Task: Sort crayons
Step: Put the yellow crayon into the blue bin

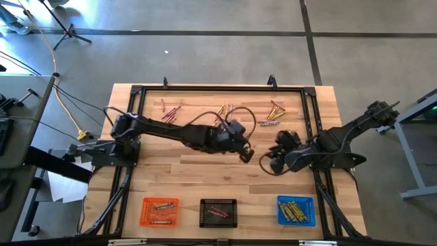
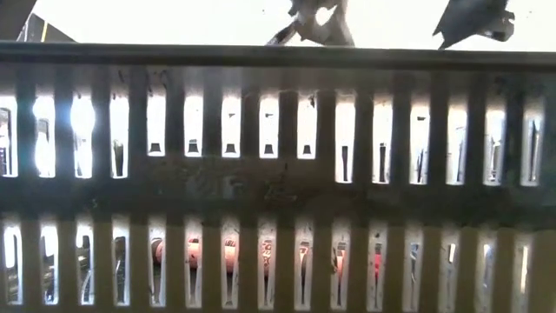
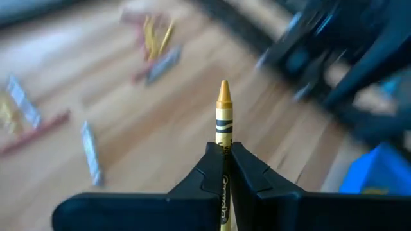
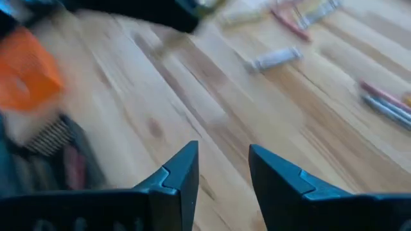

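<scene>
The low view is almost wholly blocked by the slotted wall of a black tray (image 2: 278, 187); through its lower slots only reddish crayon shapes (image 2: 228, 255) can be made out, and dark parts of my arms are cut off at the upper edge. My left wrist view is blurred beyond the fingers, so the loose sticks on the wood there are not identifiable by colour with certainty. The printing along the yellow crayon (image 3: 223, 112) runs between my fingers and reads "Crayola", below the black bands on its wrapper.

My left gripper (image 1: 246, 155) is clamped on that yellow crayon, which stands out past the fingertips with its tip forward. In the high view this gripper sits above the middle of the table (image 1: 191, 174), just beside my right gripper (image 1: 265, 164). My right gripper stands with its fingers (image 4: 182, 172) parted and nothing between them, over bare wood.

Remaining crayons lie in loose groups along the far side of the table: one group at the left (image 1: 169, 109), one at the centre (image 1: 225, 111), one at the right (image 1: 274, 111). At the near edge stand an orange tray (image 1: 160, 211) holding a few sticks, the black tray with reddish ones, and a blue tray (image 1: 296, 210) with yellow ones.
</scene>
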Controlling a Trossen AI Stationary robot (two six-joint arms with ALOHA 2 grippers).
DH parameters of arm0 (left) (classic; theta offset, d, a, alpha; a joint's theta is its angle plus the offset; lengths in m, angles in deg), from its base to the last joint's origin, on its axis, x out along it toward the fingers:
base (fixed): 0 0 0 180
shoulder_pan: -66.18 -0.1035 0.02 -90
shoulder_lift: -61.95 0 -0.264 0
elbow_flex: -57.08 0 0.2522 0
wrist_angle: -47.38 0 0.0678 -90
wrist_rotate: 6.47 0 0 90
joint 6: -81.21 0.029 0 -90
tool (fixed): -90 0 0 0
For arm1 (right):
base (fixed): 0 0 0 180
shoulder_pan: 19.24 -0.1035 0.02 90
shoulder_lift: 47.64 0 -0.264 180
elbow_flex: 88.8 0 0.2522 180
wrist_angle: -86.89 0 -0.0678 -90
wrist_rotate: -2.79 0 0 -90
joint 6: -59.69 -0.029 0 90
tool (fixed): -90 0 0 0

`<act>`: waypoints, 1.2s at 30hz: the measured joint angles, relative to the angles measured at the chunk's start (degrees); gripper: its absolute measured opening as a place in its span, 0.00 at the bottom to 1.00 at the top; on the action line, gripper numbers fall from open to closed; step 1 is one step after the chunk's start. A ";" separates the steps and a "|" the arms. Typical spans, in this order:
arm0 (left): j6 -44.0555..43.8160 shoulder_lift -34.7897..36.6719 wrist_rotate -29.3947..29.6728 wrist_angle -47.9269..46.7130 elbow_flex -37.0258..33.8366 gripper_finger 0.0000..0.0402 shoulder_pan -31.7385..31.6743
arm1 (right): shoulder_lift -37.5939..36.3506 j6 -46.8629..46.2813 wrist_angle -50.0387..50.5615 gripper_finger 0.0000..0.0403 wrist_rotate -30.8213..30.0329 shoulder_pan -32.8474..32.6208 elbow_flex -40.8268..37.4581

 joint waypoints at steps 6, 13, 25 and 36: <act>4.75 2.01 1.95 11.70 -0.11 0.00 0.09 | 0.00 6.54 -15.26 0.31 -3.53 -0.03 0.00; 5.77 1.96 0.83 14.28 -0.09 0.00 2.31 | -0.04 8.37 -20.97 0.31 3.84 -0.78 0.00; 5.63 1.62 -0.43 12.21 -0.09 0.00 5.59 | -1.73 -1.61 -17.87 0.31 13.09 -7.14 0.00; 6.78 1.62 1.10 18.45 -0.09 0.00 6.91 | -1.49 -1.90 -18.00 0.31 1.45 -9.05 0.00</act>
